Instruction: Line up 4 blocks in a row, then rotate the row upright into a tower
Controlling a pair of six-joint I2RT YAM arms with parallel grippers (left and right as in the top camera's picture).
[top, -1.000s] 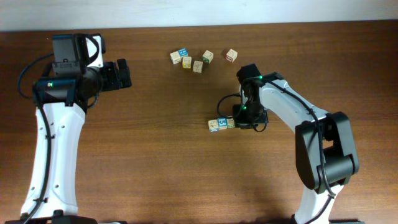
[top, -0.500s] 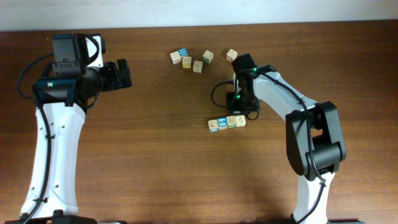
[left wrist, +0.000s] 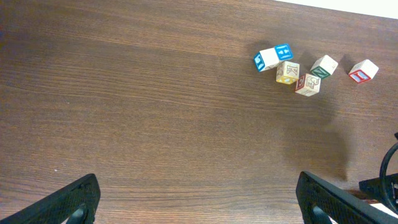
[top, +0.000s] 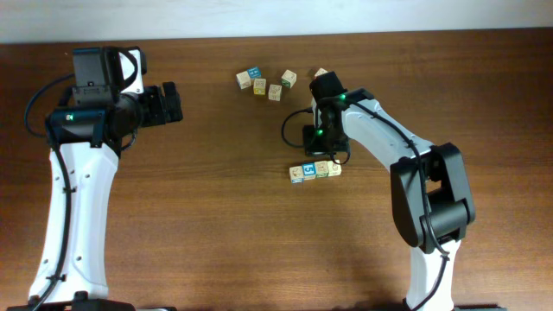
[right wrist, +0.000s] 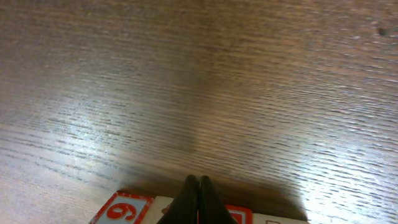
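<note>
left pincer point(top: 175, 103) spread wide, empty | tabletop point(top: 216, 225) top: 5 clustered cubes point(left wrist: 287, 71) + 1 red-print cube point(left wrist: 362, 70) apart | centre: 4 blocks point(top: 315, 171) in one touching row | right pincer point(right wrist: 198, 188) closed, empty, just beside row

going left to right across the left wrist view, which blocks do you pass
white-topped block → blue-topped block → yellow-print block → reddish-print block → green-print block → red-framed block
</note>
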